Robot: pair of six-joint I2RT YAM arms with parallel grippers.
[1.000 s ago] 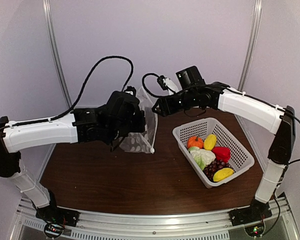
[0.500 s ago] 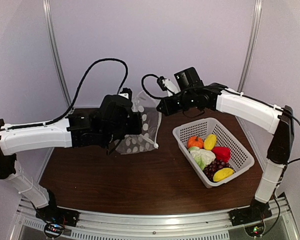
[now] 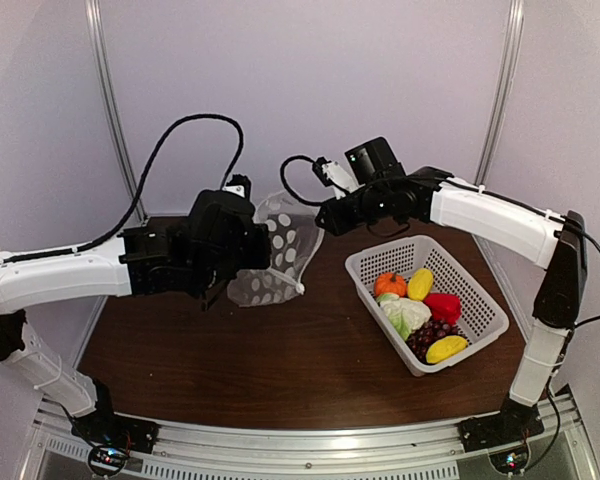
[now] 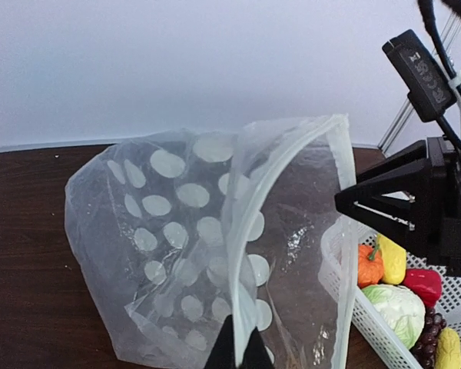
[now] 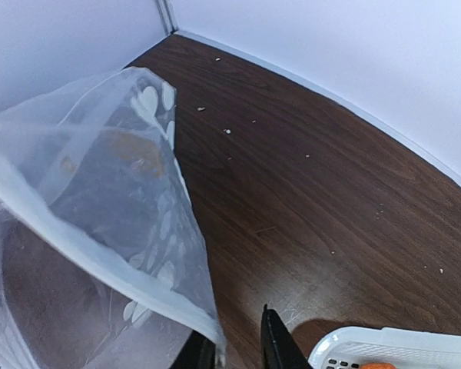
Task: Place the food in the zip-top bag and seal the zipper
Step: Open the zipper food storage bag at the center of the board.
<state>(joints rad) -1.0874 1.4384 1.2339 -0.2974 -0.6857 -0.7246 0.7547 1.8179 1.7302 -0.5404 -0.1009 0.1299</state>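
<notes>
While the left end effector (image 4: 237,350) is clamping a mouth edge of the zip-top bag (image 4: 177,231) beside the basket (image 3: 485,300) and the right end effector is partly open at the other edge, the food (image 3: 417,310) is lying inside that basket; loading and sealing the zipper (image 4: 230,246) are awaiting execution.

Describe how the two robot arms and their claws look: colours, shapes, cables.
The left arm and right arm match: long white shells between black joints, ending in bulky black wrist blocks. A thick black cable arcs over the left arm; a thinner loop sits by the right wrist. White zip ties band the right arm. The left claw and right claw have slim black fingers.
</notes>
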